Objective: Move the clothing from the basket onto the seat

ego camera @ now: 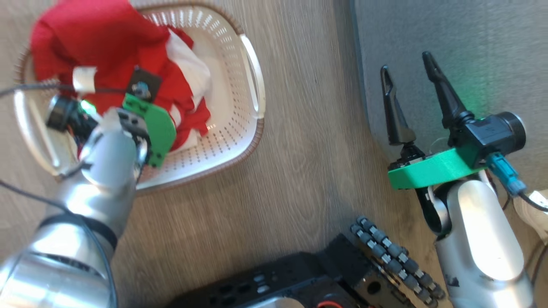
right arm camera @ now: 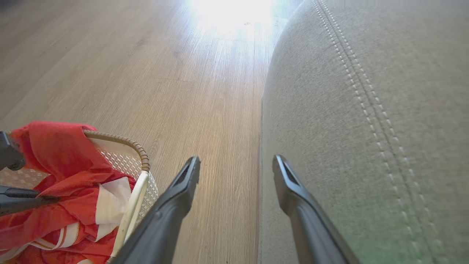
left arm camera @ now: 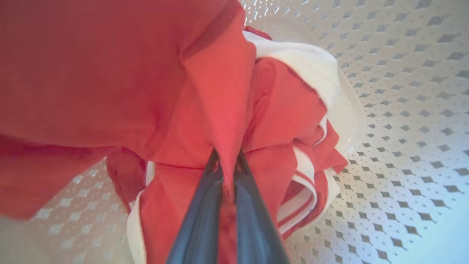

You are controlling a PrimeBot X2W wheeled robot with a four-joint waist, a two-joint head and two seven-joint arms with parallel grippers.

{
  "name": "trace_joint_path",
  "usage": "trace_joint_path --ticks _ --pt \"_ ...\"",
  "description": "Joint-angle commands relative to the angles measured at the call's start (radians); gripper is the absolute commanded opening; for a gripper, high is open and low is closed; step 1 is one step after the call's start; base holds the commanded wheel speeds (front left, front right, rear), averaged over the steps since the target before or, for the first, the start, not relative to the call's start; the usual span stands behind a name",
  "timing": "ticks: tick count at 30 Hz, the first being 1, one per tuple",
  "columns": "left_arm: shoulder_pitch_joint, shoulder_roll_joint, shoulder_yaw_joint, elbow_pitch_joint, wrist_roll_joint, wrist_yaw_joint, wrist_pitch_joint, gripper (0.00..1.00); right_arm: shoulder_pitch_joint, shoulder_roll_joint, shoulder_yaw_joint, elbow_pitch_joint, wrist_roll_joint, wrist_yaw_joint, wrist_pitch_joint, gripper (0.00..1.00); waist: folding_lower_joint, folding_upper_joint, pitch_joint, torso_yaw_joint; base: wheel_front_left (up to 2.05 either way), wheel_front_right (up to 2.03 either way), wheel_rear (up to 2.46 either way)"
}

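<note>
The left gripper (left arm camera: pixel 227 164) is pressed together on a fold of the clothing (left arm camera: pixel 110 73), a ridge of bright red fabric caught between its two dark fingers (left arm camera: pixel 199 220) inside the basket (left arm camera: pixel 403 110). Beyond the fingertips the held cloth fans out into a broad red sheet, while more red fabric with white trim (left arm camera: pixel 311 62) and red-and-white stripes lies bunched just past and to the side of the gripper, against the perforated cream wall. In the head view the left arm reaches down into the basket (ego camera: pixel 239 111), which stands on the wood-grain floor (ego camera: pixel 299 171), and the gripper's own body hides its fingers, and the red heap rises above the brown woven rim on the far side. Well apart from it, the right gripper (ego camera: pixel 406 62) has its fingers spread wide and grips nothing. It hangs over the near edge of the seat (ego camera: pixel 471 38), whose grey cushion stretches ahead of and beneath it. In the right wrist view a pale double stitch line (right arm camera: pixel 366 110) runs across the upholstery beside one finger, with the basket of clothing off to the other side.
</note>
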Motion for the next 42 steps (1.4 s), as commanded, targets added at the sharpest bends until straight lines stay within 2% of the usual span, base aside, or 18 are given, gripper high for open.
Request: trace_joint_path --ticks 1,16,18,26,36,41,42 --pt "0.033 0.016 0.019 -0.010 -0.004 0.006 -0.009 0.00 0.034 -0.011 0.016 -0.019 -0.004 -0.001 0.001 1.00 0.0000 -0.0001 -0.054 0.016 0.00 0.00 0.00" --pt "0.216 -0.030 0.063 -0.042 -0.095 0.059 -0.135 0.00 0.097 -0.011 0.018 0.094 -0.045 -0.001 0.001 1.00 0.0000 -0.0001 -0.395 0.072 0.00 0.00 0.00" --pt "0.253 -0.028 0.075 -0.124 -0.102 0.077 -0.137 0.00 0.111 -0.011 0.055 0.132 -0.041 -0.001 0.001 1.00 0.0000 -0.0001 -0.445 0.084 0.00 0.00 0.00" --pt "0.378 -0.012 0.105 -0.327 -0.089 0.114 -0.137 0.00 0.132 -0.011 0.033 0.159 -0.043 -0.001 0.001 1.00 0.0000 -0.0001 -0.566 0.114 0.00 0.00 0.00" --pt "0.526 -0.003 0.173 -0.619 -0.039 0.128 -0.137 0.00 0.180 -0.011 0.017 0.166 -0.032 -0.001 0.001 1.00 0.0000 -0.0001 -0.696 0.144 0.00 0.00 0.00" --pt "0.583 0.003 0.223 -0.829 -0.003 0.137 -0.137 0.00 0.207 -0.011 0.022 0.134 -0.021 -0.001 0.001 1.00 0.0000 -0.0001 -0.736 0.162 0.00 0.00 0.00" --pt "0.583 0.003 0.223 -0.829 -0.003 0.137 -0.137 0.00 0.207 -0.011 0.022 0.134 -0.021 -0.001 0.001 1.00 0.0000 -0.0001 -0.736 0.162 0.00 0.00 0.00"
